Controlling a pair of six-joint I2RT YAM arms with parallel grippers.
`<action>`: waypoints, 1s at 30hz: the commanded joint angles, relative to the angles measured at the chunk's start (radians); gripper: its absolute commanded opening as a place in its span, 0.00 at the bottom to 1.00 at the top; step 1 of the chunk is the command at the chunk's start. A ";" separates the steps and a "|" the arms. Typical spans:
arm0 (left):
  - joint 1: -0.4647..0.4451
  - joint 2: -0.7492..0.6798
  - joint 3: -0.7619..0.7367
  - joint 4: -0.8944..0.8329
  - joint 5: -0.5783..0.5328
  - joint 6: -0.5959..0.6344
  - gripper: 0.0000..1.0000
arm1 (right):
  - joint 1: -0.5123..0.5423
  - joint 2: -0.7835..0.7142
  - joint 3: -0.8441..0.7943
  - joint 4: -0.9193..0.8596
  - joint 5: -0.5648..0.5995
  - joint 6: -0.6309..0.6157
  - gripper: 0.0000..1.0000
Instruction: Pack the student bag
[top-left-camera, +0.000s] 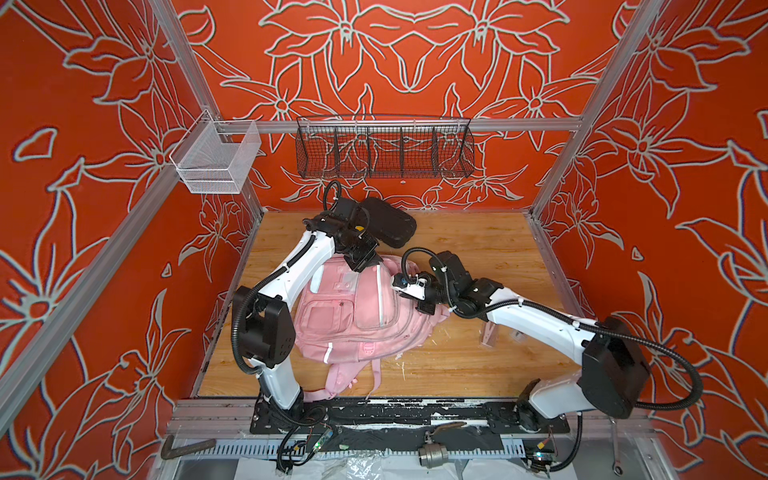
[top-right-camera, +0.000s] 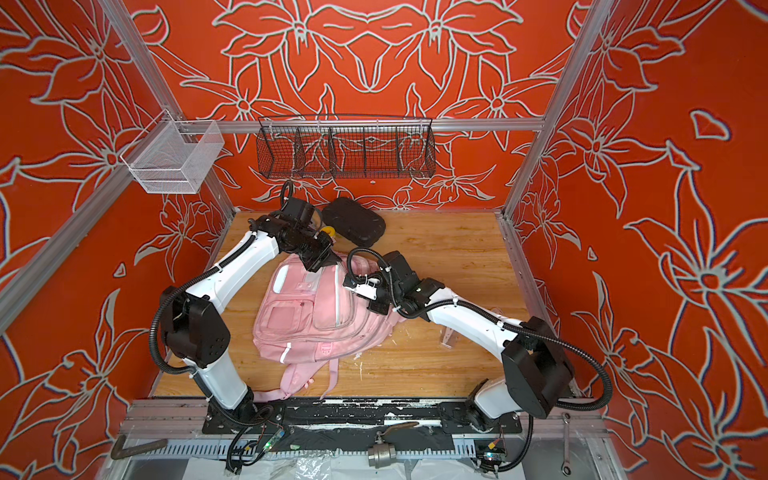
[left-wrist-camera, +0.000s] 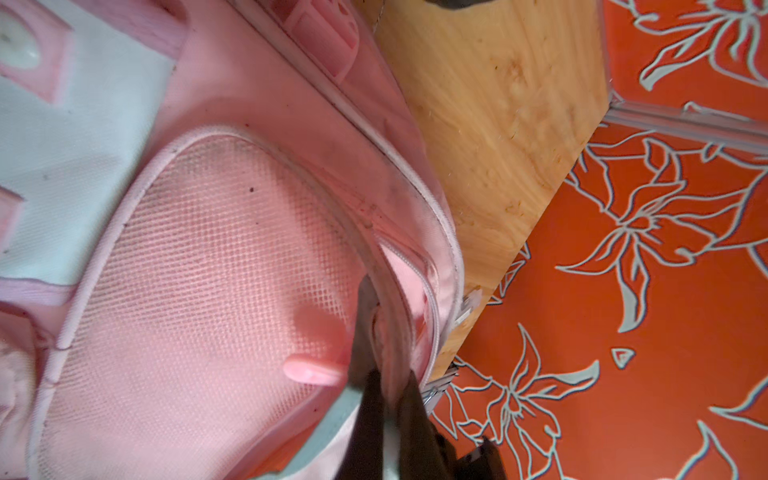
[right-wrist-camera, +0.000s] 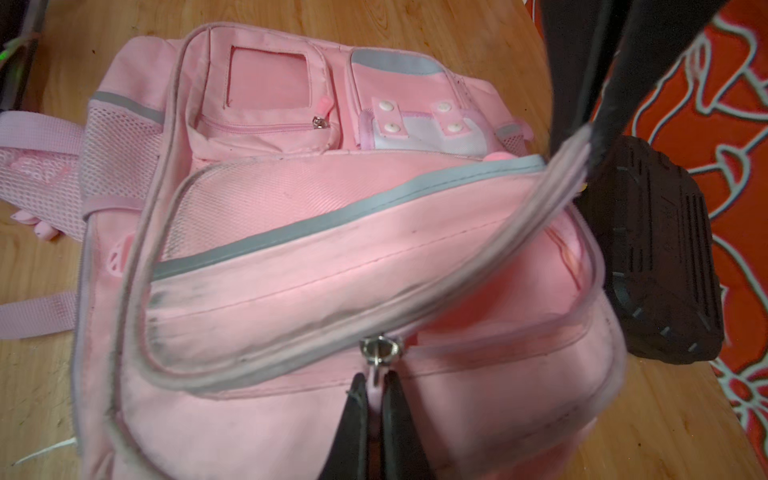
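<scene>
The student bag, a pale pink backpack with grey strips, lies front side up on the wooden table, and its main zip is partly open. My left gripper is at the bag's top end, shut on the edge of the opened flap. In the right wrist view that gripper holds the flap edge lifted. My right gripper is at the bag's right side, shut on the pink zipper pull under the metal slider.
A black hard case lies just behind the bag's top. On the back rail hangs a black wire basket, and on the left rail a white mesh basket. A small clear item lies on the table under the right arm.
</scene>
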 joint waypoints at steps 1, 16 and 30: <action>0.023 -0.056 -0.019 0.204 -0.007 -0.103 0.00 | 0.057 -0.046 -0.044 0.014 0.023 0.043 0.00; 0.039 -0.077 -0.037 0.290 -0.050 -0.186 0.00 | 0.187 -0.091 -0.172 0.153 0.075 0.159 0.00; 0.032 -0.055 -0.021 0.329 -0.154 -0.270 0.00 | 0.325 -0.029 -0.099 0.103 0.354 0.356 0.00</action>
